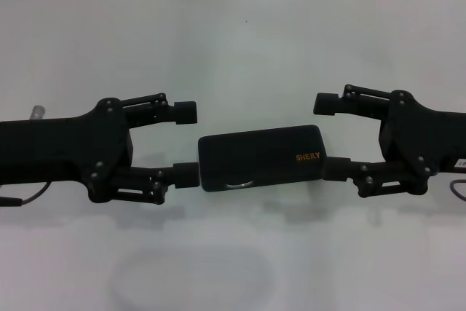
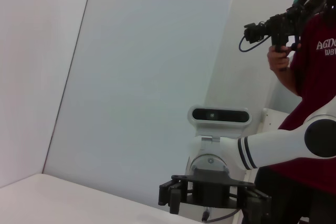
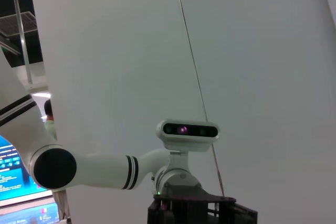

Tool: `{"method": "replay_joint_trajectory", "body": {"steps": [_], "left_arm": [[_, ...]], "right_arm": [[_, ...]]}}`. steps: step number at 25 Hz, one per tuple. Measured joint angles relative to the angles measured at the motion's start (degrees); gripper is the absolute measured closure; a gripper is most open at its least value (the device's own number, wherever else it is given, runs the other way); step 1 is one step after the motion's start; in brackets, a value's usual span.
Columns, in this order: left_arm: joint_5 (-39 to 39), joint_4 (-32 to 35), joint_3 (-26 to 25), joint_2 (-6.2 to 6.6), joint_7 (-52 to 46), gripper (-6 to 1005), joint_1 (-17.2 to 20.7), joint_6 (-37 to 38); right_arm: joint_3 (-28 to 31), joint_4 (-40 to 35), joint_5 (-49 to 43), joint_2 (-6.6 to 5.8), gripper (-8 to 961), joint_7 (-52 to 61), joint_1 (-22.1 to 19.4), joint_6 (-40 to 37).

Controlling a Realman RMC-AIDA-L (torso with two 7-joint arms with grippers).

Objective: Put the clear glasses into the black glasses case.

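Note:
The black glasses case point(image 1: 261, 156) lies shut on the white table point(image 1: 233, 41), with orange lettering on its lid toward the right end. A small pale glint shows at its front edge. The clear glasses are hidden from every view. My left gripper point(image 1: 187, 143) is open at the case's left end, its near fingertip point(image 1: 188, 175) well above the table, not touching the case. At the opposite end my right gripper point(image 1: 329, 136) is open too, both fingertips well above the table, not touching the case. Neither gripper holds anything.
A faint oval mark point(image 1: 193, 278) shows on the table near the front. A small grey metal part point(image 1: 36, 112) sits behind my left arm. In the left wrist view a person in a red shirt point(image 2: 315, 77) holds a camera beyond the table.

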Motion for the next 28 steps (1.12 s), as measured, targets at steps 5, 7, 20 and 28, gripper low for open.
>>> {"method": "replay_joint_trajectory", "body": {"steps": [5, 7, 20, 28], "left_arm": [[0.0, -0.1, 0.0, 0.02, 0.0, 101, 0.0, 0.0], [0.0, -0.1, 0.0, 0.02, 0.0, 101, 0.0, 0.0], [0.0, -0.3, -0.1, -0.59, 0.8, 101, 0.7, 0.0], [0.0, -0.3, 0.0, -0.81, 0.9, 101, 1.2, -0.1]], "right_arm": [[0.0, 0.0, 0.1, 0.02, 85, 0.0, -0.2, 0.0], [0.0, 0.0, 0.2, 0.02, 84, 0.0, -0.3, 0.0], [0.0, 0.4, 0.4, -0.04, 85, -0.1, -0.5, 0.1], [0.0, 0.6, 0.4, -0.07, 84, -0.1, -0.5, 0.1]]}}
